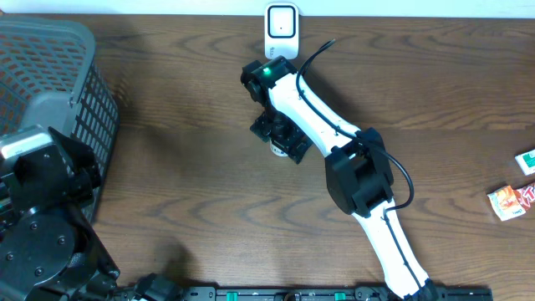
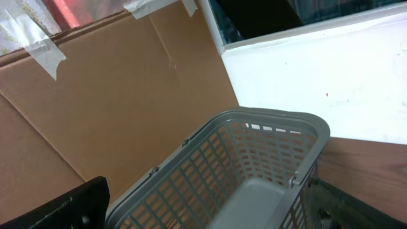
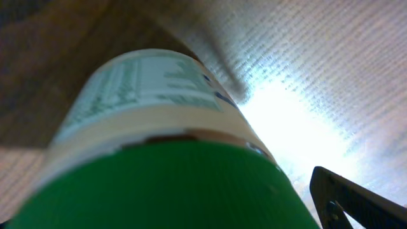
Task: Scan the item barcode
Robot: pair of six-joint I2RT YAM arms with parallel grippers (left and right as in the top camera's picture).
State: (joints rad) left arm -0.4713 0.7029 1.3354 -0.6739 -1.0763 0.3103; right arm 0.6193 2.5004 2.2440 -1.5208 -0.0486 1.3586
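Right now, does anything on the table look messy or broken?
Nothing looks spilled or broken. The only stragglers are two small packets lying crooked near the table's right edge, far from the scanner. The green-lidded bottle is by the right fingers, and the basket stands upright.

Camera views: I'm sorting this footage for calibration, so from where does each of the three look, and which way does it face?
Overhead: above the table, looking down; scanner, basket, left arm and right arm show.
Left wrist: on the left end effector, facing the basket and cardboard beyond; black fingers at both lower corners.
Right wrist: on the right end effector, close against a green-lidded jar; one black finger shows.
Shared: overhead and left wrist both show the basket.
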